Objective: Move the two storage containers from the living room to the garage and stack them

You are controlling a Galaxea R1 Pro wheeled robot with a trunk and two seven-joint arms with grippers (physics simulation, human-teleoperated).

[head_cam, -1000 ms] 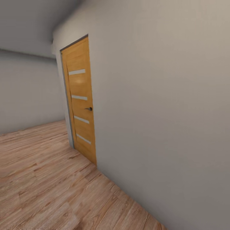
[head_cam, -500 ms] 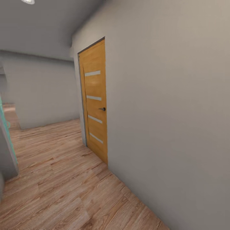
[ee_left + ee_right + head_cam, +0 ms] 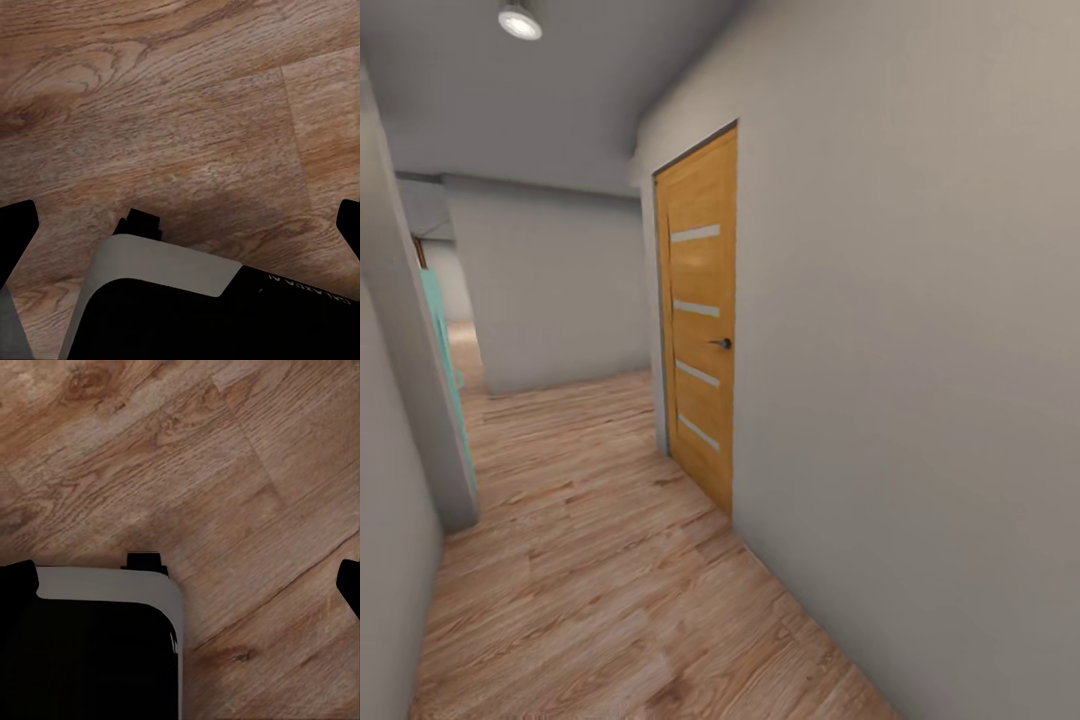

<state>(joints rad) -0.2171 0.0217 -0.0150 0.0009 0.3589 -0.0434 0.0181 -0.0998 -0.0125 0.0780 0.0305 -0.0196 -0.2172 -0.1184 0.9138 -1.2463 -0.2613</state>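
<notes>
I am in a corridor with a light wood-plank floor (image 3: 610, 580); the storage containers are out of view. In the left wrist view my left gripper (image 3: 180, 232) is open, its black fingertips (image 3: 16, 232) at the picture's two edges with only planks between them. My right gripper (image 3: 180, 589) is open in the same way, fingertips (image 3: 349, 585) wide apart over bare planks. Both wrist views also take in a grey-edged black part of my own base (image 3: 165, 300) (image 3: 97, 645).
A shut orange wooden door (image 3: 702, 330) with pale strips and a dark handle (image 3: 723, 343) sits in the long grey wall (image 3: 920, 350) at my right. A grey wall corner (image 3: 400, 400) with a teal edge (image 3: 442, 340) stands close at left. The corridor runs ahead to a far grey wall (image 3: 555, 280).
The head view has swung left: the door has slid right in the picture, and the left wall corner, teal edge and ceiling light have come into view.
</notes>
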